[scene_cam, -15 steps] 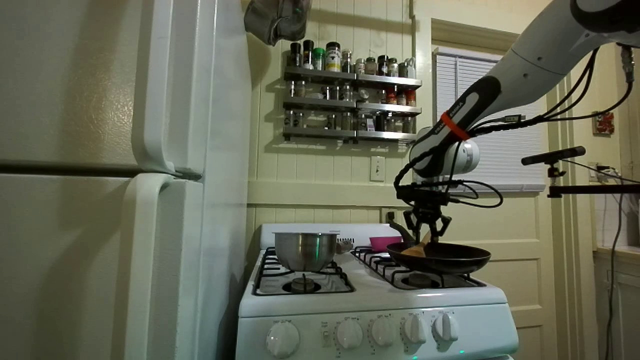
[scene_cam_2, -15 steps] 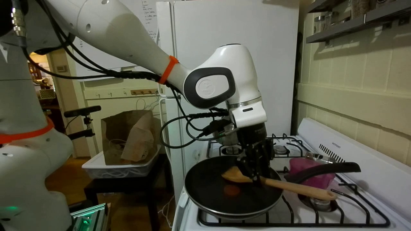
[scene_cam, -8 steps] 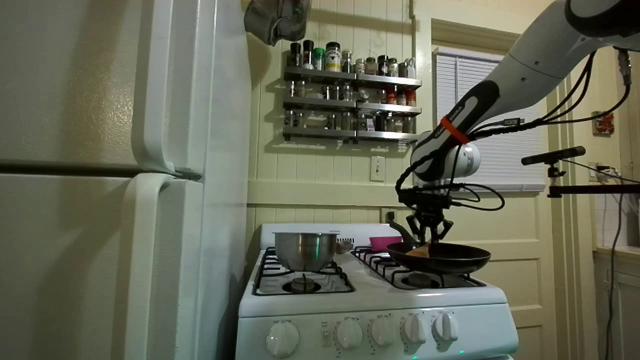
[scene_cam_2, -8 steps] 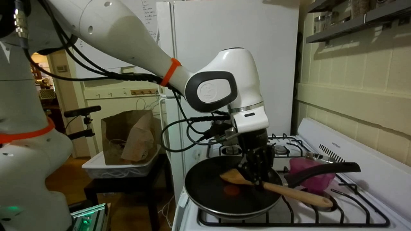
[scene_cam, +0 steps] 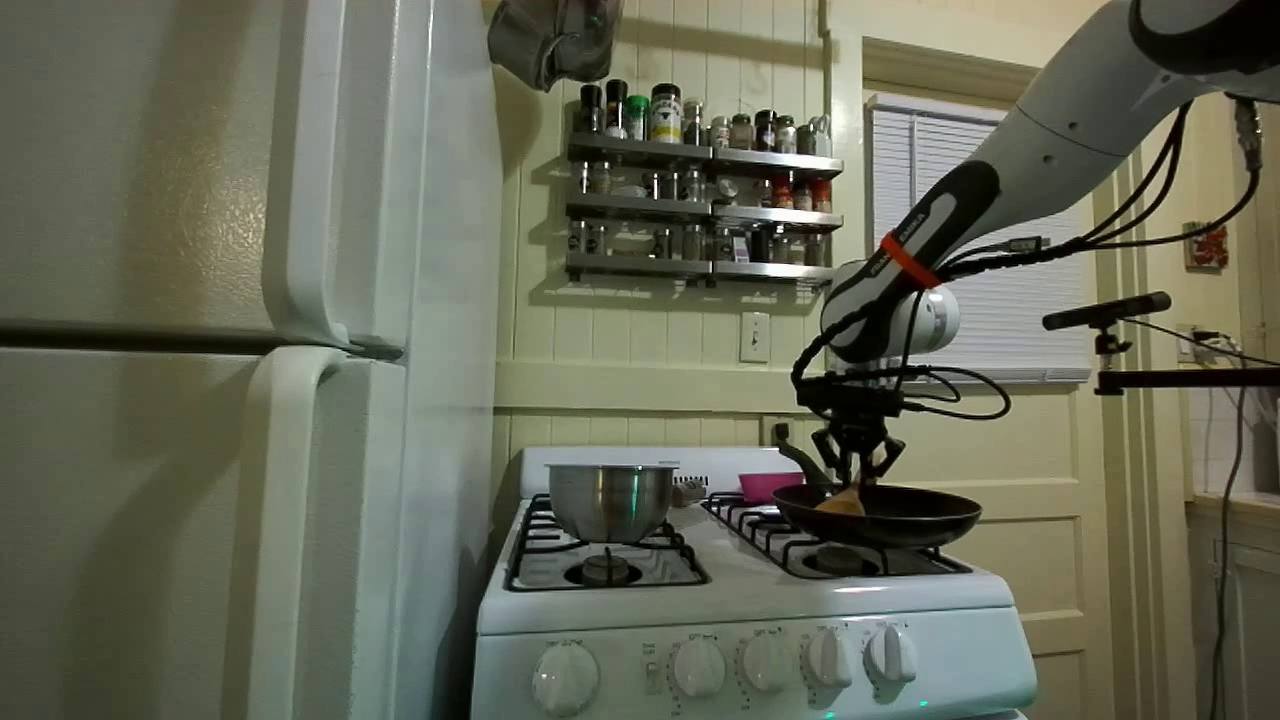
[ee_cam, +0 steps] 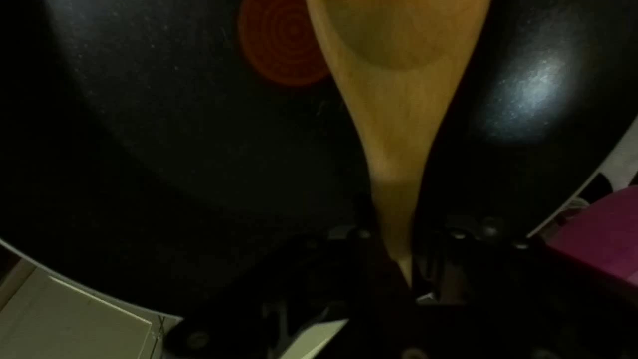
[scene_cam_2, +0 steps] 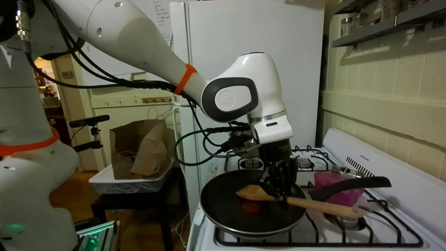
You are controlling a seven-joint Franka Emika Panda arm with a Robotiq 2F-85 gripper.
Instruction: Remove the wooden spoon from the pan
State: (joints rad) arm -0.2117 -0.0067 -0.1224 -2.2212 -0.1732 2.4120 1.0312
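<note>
The wooden spoon [scene_cam_2: 256, 192] has its head over the black pan [scene_cam_2: 226, 212], and its handle reaches out across the rim on the pan-handle side. It also shows in the other views [scene_cam: 845, 500] [ee_cam: 398, 114]. My gripper [scene_cam_2: 281, 198] points down into the pan and is shut on the spoon's neck. In the wrist view the dark fingers stand on both sides of the neck, and most of the handle is hidden behind them. I cannot tell whether the spoon head touches the pan floor. The pan rests on the stove grate [scene_cam_2: 343, 232].
A shiny steel pot [scene_cam: 612, 505] stands on the neighbouring burner. A pink bowl [scene_cam_2: 343, 195] sits behind the pan, beside the pan's black handle [scene_cam_2: 352, 184]. The stove's back panel [scene_cam_2: 369, 164] and a spice rack [scene_cam: 700, 210] are at the wall. The fridge [scene_cam_2: 254, 35] stands beyond the stove.
My gripper has moved down slightly and its fingers have closed on the spoon's neck. The spoon has turned and shifted a little in the pan. The pan has not moved.
</note>
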